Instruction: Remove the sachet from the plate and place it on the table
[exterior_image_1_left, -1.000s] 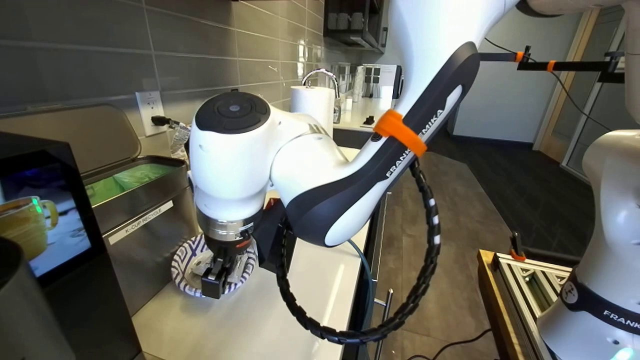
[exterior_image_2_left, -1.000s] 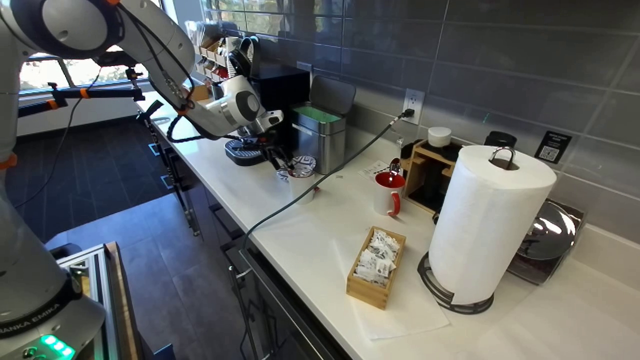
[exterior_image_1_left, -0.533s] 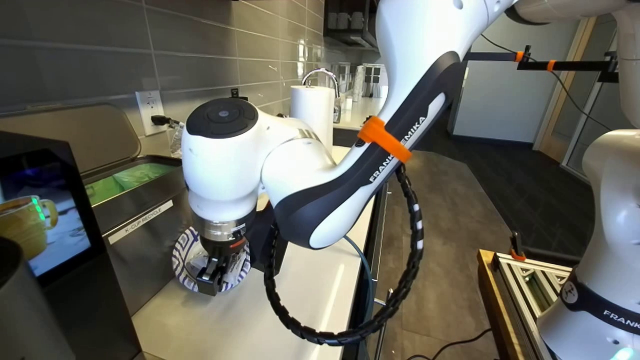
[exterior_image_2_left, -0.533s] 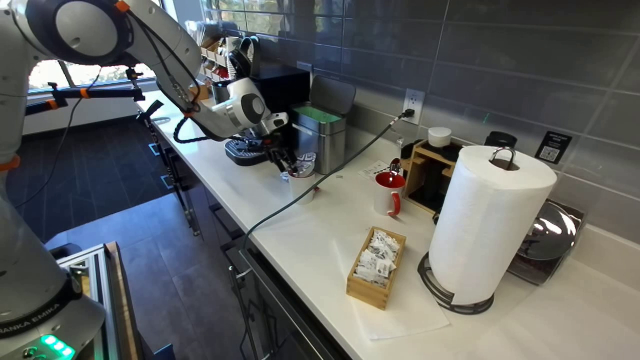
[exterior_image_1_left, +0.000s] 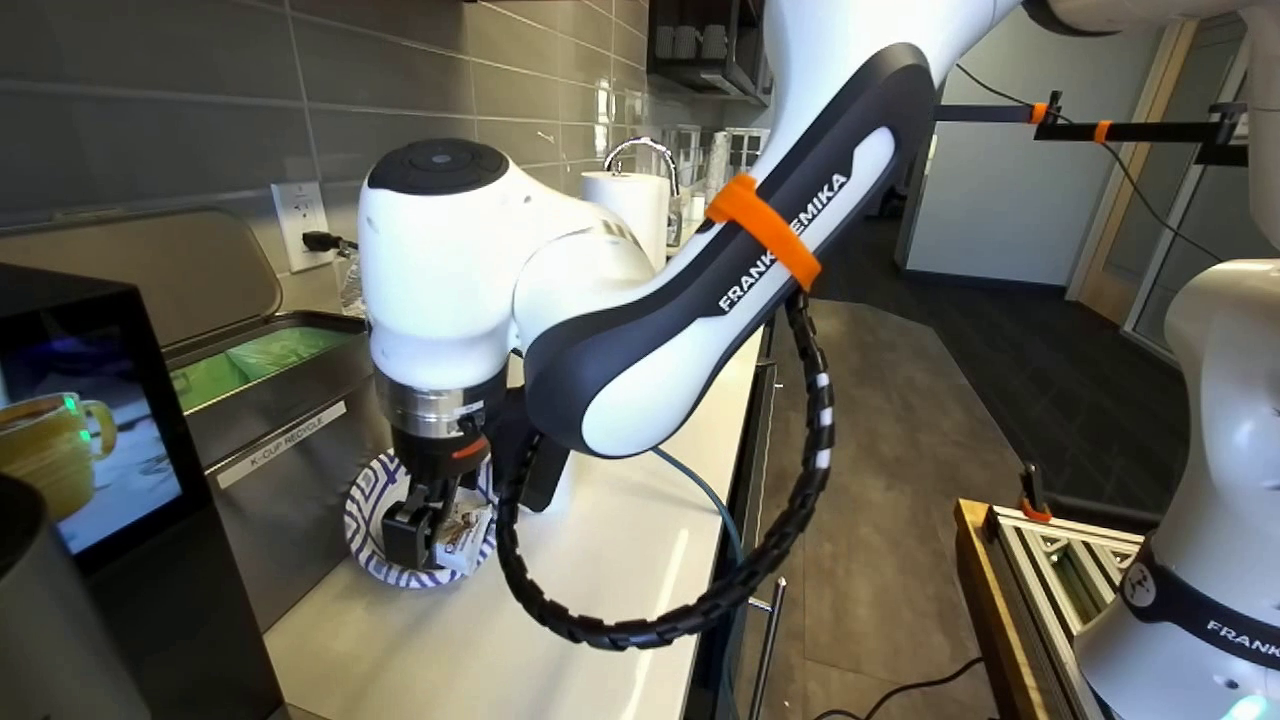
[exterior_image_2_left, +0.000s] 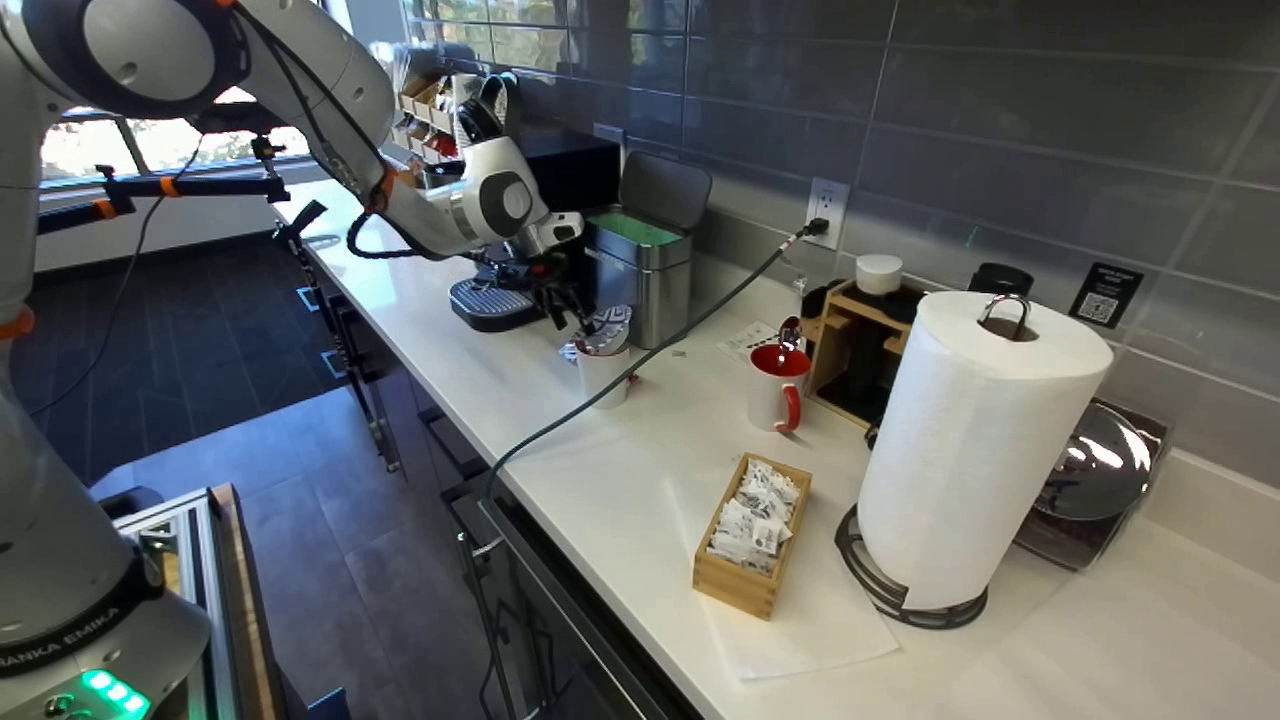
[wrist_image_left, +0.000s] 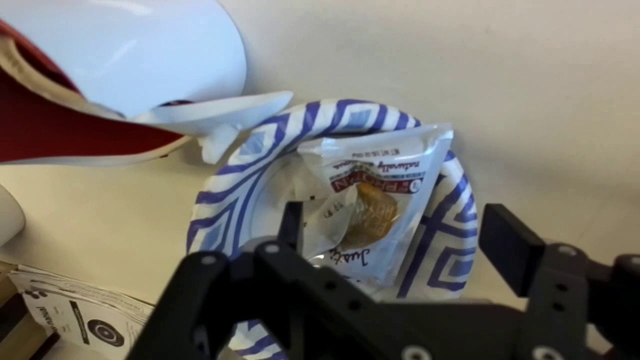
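- Black tool, aimed downward, its two fingers well apart and nothing clamped between them. The reach looks largely done; the grasp is yet to come. How near the fingertips are to what lies below, I cannot tell.
- Sachet, silvery white with a dark red band of lettering, showing in the gap between the fingers in the wrist view. It lies in the plate, one corner reaching over the rim, so its removal is not yet done.
- That same plate: a small round dish with a blue-and-white patterned rim. Whether it sits quite flat is hard to say.
- Counter, long, smooth and off-white, carrying the plate. What seems left: closing on the sachet, lifting it over the rim and setting it down on this surface.
- Mug, white outside and red inside, standing upright on the counter just beside the plate.
- Recycling bin, steel, with its lid raised, close to the plate; the label on its front reads K-CUP RECYCLE.
- Farther along the counter, in an exterior view: another mug, red-handled, then a wooden box of small packets, then an upright paper towel roll.
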